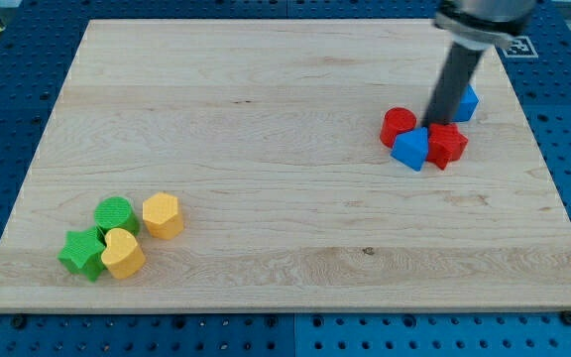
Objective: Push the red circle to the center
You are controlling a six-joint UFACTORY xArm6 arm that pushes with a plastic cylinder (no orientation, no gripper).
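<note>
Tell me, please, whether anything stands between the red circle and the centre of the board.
Nothing visible does: the wood from the red circle leftward to the board's centre holds no blocks. My tip sits just to its right, among the blue block, another red block and a second blue block.

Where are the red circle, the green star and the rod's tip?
red circle (pixel 398 126): camera view, top face.
green star (pixel 81 252): camera view, top face.
my tip (pixel 437 123): camera view, rod's very end.

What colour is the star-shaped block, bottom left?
Green star, clearest in the camera view.
</note>
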